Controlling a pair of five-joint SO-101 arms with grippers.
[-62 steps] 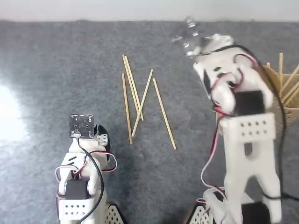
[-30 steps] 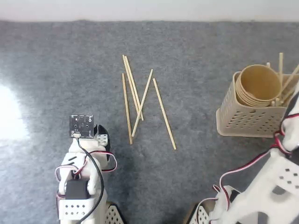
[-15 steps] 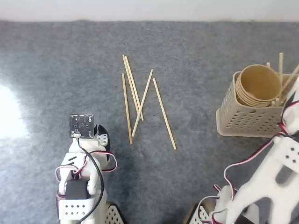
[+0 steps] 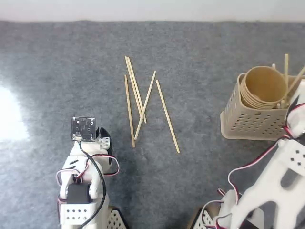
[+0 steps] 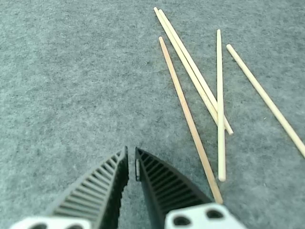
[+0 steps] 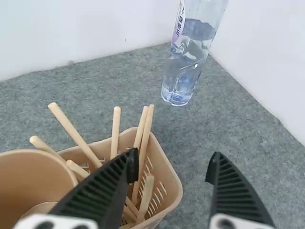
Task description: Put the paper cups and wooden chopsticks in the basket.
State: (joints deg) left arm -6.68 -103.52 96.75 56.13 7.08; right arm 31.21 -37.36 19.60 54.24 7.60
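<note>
At the right edge of the grey carpet (image 4: 57,62): tan slotted basket (image 4: 248,125), upright. Inside it, stack of nested paper cups (image 4: 264,86) on the side nearer table centre, plus several wooden chopsticks (image 4: 286,67) leaning out over the far rim, beside the cups. Mid-table, well apart from basket: five loose chopsticks (image 4: 145,105) flat on the carpet, roughly parallel, running away from the arms, some crossing each other, one (image 4: 167,116) on the basket side lying just apart from the rest. Left gripper (image 5: 131,155) low over the carpet just short of the loose sticks, jaws closed to a hairline gap, nothing between them. Right gripper (image 6: 173,160) above the basket's outer corner, jaws spread wide, holding nothing. Beyond the basket, near the wall corner: clear plastic water bottle (image 6: 188,47) standing upright.
</note>
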